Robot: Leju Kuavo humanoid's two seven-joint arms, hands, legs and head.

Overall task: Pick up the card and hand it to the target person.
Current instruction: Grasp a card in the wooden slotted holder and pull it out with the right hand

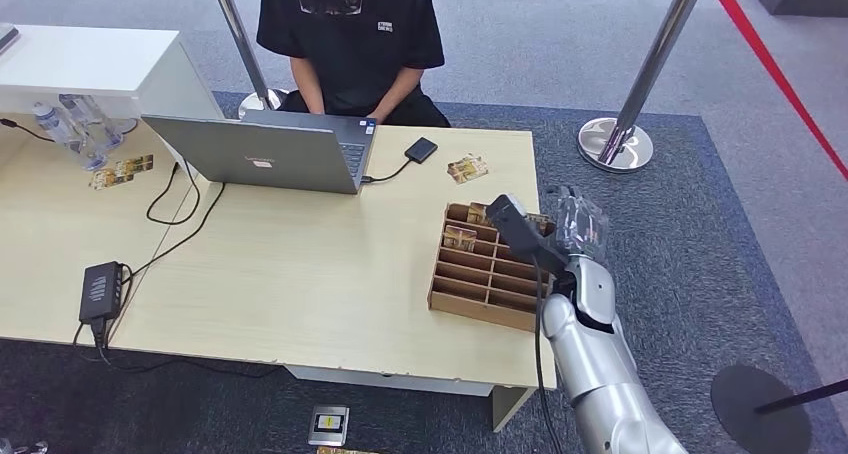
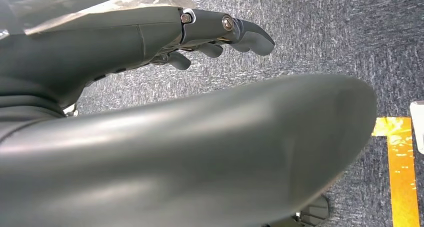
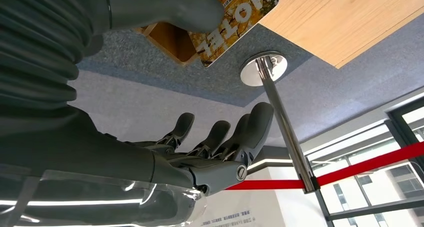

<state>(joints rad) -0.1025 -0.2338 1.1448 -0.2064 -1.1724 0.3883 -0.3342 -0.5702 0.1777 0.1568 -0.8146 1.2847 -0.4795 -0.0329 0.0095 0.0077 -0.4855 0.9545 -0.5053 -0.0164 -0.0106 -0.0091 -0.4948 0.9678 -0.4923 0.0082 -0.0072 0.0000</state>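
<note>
A wooden slotted box (image 1: 480,274) stands at the right end of the table, with cards (image 1: 460,237) upright in its far slots. My right hand (image 1: 562,226) hovers over the box's far right corner. In the right wrist view an orange card (image 3: 240,14) printed "HOTEL" sticks out by the box edge with the thumb (image 3: 165,7) across it, while the dark fingers (image 3: 220,142) stay spread well apart from it. Another card (image 1: 467,168) lies flat on the table beyond the box. The person (image 1: 350,34) in a black shirt sits at the far side. My left hand (image 2: 220,34) hangs over carpet, holding nothing.
A grey laptop (image 1: 270,154) stands in front of the person, wired to a small black device (image 1: 421,150). A power brick (image 1: 100,289) and cables lie at the left, bottles and cards (image 1: 122,171) at the far left. A stanchion (image 1: 615,139) with red rope stands right of the table.
</note>
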